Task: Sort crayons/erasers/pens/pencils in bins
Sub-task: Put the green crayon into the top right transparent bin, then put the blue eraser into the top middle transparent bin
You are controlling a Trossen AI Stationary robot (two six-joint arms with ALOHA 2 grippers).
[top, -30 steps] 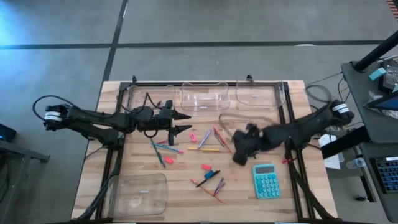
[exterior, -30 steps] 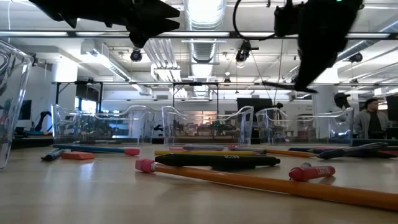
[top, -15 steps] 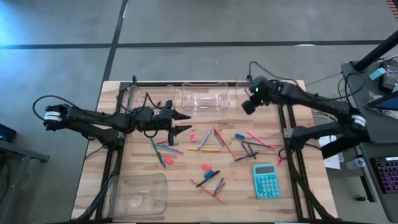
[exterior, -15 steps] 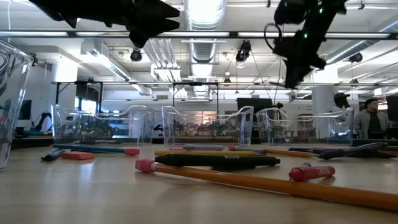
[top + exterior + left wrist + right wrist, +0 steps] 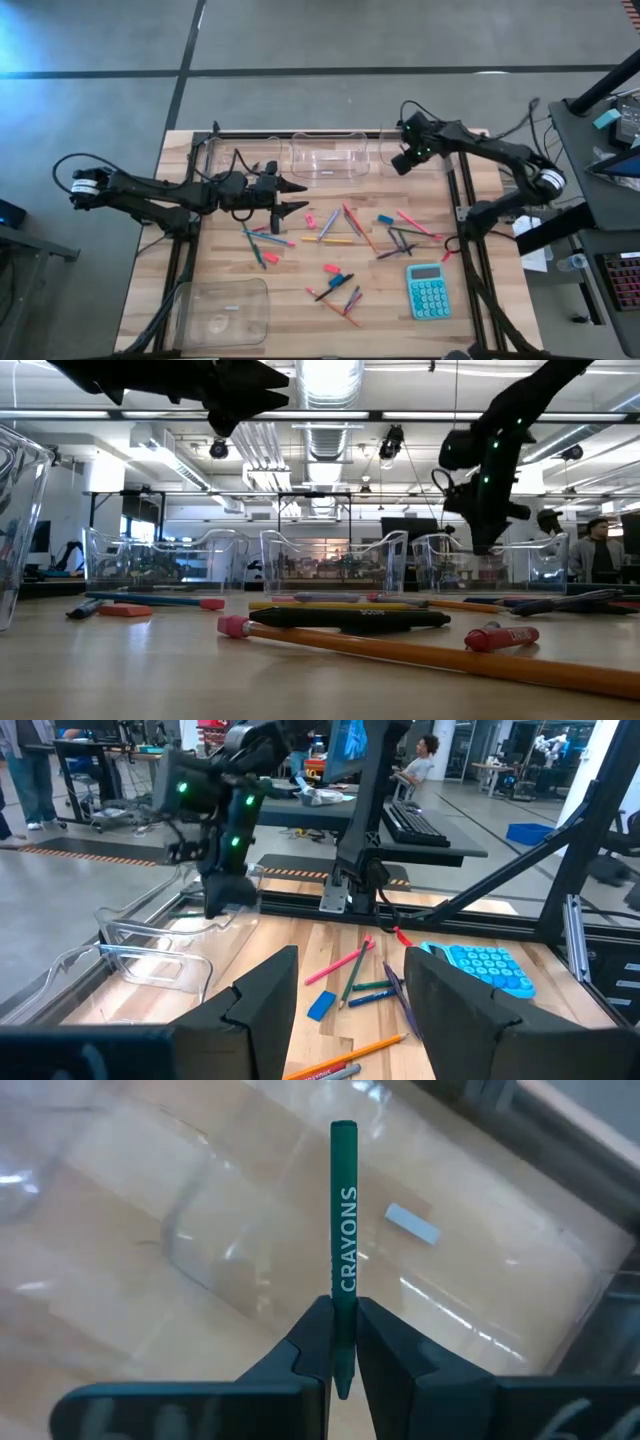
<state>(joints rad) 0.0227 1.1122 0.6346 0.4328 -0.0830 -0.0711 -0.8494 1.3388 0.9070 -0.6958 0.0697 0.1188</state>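
Right now the right gripper (image 5: 343, 1342) pinches a green crayon (image 5: 343, 1230) near its lower end, so most of the stick pokes out ahead of the narrow fingers, its printed side up. Just past the tip lies the clear bin (image 5: 480, 1260) at the far right of the table's back row, with a small white label on its floor. The high view shows the same gripper (image 5: 404, 160) poised at that bin (image 5: 425, 152), near its inner wall.

To do the drop well, I judge the gripper should move further in over the bin's floor and come lower before it lets go, since a round crayon released from height near a wall may bounce or roll out.

Farther off, the left gripper (image 5: 297, 196) hangs with its fingers spread and nothing between them, near the left bin (image 5: 222, 160) and above the scattered pencils (image 5: 334, 240), pens and erasers.
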